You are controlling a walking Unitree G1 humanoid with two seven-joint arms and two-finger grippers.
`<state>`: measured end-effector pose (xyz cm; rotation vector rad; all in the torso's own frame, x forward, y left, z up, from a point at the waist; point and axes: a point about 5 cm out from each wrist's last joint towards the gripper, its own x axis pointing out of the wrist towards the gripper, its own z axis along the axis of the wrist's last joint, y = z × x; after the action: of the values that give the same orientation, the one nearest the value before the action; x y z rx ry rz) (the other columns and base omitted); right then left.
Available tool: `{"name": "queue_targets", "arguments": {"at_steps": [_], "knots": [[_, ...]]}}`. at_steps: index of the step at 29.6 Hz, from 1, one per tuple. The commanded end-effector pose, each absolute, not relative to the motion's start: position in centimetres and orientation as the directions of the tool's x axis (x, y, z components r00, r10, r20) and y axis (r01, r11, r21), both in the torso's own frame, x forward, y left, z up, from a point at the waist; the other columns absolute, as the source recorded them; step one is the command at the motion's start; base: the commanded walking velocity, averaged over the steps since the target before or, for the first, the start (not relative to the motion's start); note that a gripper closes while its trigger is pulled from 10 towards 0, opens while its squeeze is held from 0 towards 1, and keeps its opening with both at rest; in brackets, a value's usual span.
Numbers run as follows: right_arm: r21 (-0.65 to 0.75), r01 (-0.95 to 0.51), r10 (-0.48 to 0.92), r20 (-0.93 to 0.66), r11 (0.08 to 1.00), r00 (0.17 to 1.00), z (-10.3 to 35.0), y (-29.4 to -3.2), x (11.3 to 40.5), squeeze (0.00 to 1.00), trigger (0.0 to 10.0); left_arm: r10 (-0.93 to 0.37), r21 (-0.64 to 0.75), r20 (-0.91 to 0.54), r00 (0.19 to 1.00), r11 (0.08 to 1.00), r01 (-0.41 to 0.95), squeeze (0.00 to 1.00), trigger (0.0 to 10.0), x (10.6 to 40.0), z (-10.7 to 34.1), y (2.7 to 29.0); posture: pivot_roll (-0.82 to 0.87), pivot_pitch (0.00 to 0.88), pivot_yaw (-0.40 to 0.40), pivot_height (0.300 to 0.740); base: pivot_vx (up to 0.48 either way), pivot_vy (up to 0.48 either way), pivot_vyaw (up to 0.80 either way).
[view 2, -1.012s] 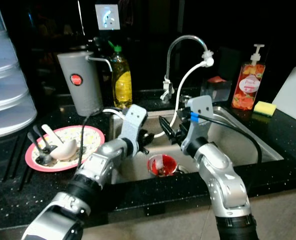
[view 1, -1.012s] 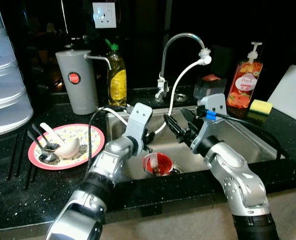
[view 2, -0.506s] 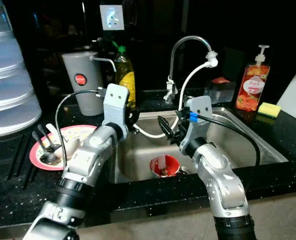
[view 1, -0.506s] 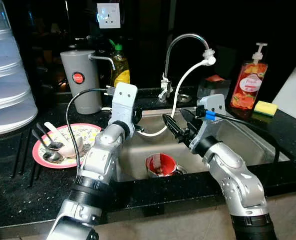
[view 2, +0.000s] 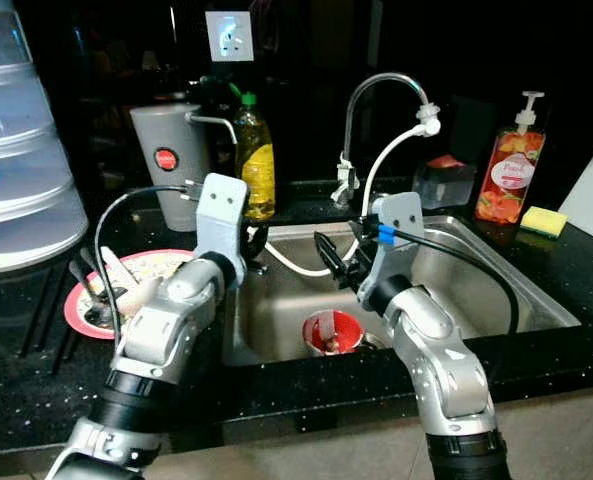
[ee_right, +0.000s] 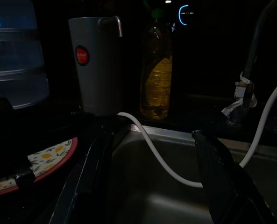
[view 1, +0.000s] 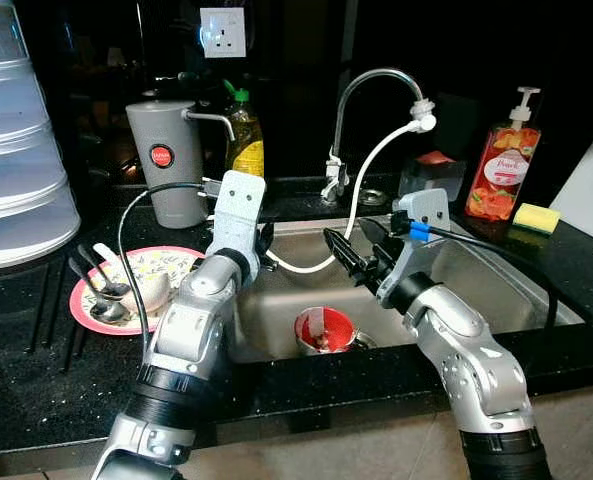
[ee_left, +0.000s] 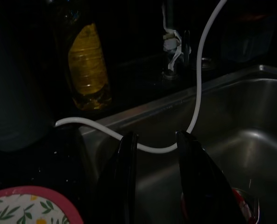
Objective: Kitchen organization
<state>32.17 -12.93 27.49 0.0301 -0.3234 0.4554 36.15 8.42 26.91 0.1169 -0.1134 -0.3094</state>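
**Sink and table, both claws empty over the basin**

Sink (view 1: pixel 496 290), a steel basin set into the black speckled table (view 1: pixel 36 390), takes up the middle of the scene. Its near rim runs just in front of both arms, and the right half of the basin floor lies bare. A stack of clear plastic containers (view 1: pixel 16 150) stands at the far left of the table. Behind the sink's left corner stand a grey kettle (view 1: pixel 161 160) and a bottle of yellow liquid (view 2: pixel 258 165); the curved tap (view 1: pixel 361 100) rises at the back, with a white hose (view 1: pixel 361 190) dropping from its spout and looping across the basin's left edge. A red soap dispenser (view 1: pixel 503 165) and a yellow sponge (view 1: pixel 536 215) sit at the back right.

Left of the sink, a pink-rimmed plate (view 1: pixel 171 262) holds spoons (view 1: pixel 101 295) and a white ladle-like spoon. A red cup (view 1: pixel 321 328) rests in the basin near the drain.

The left claw (ee_left: pixel 154 177) hangs over the sink's left edge, fingers apart, holding nothing, the hose crossing just beyond them. The right claw (view 1: pixel 351 255) hovers above the basin's middle, fingers spread wide and empty.
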Motion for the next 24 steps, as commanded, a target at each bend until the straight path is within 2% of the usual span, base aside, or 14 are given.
{"name": "queue_targets", "arguments": {"at_steps": [1,7,11,24], "knots": [[-0.036,-0.442,0.429,0.317,0.896,0.846,27.45,-12.89,32.25,0.0,10.0,-0.284,0.152,0.085,0.955,0.951,0.269,0.0,10.0,36.09,26.88,9.05,-0.03,0.041,-0.015,0.74,0.0,0.0,0.0],[-0.038,-0.441,0.43,0.32,0.896,0.845,27.51,-12.9,32.25,0.0,10.0,-0.288,0.126,0.089,0.954,0.953,0.276,0.0,10.0,35.83,27.14,8.99,-0.03,0.039,-0.015,0.74,0.0,0.0,0.0],[-0.039,-0.442,0.43,0.32,0.896,0.844,27.52,-12.89,32.22,0.0,10.0,-0.34,0.128,0.068,0.938,0.935,0.329,0.0,10.0,35.55,26.84,8.74,-0.03,0.037,-0.014,0.74,0.0,0.0,0.0],[-0.036,-0.445,0.431,0.326,0.895,0.841,27.58,-12.73,32.23,0.0,10.0,-0.331,0.125,0.089,0.94,0.94,0.319,0.0,10.0,35.41,27.02,9.14,-0.03,0.033,-0.013,0.74,0.0,0.0,0.0]]}}
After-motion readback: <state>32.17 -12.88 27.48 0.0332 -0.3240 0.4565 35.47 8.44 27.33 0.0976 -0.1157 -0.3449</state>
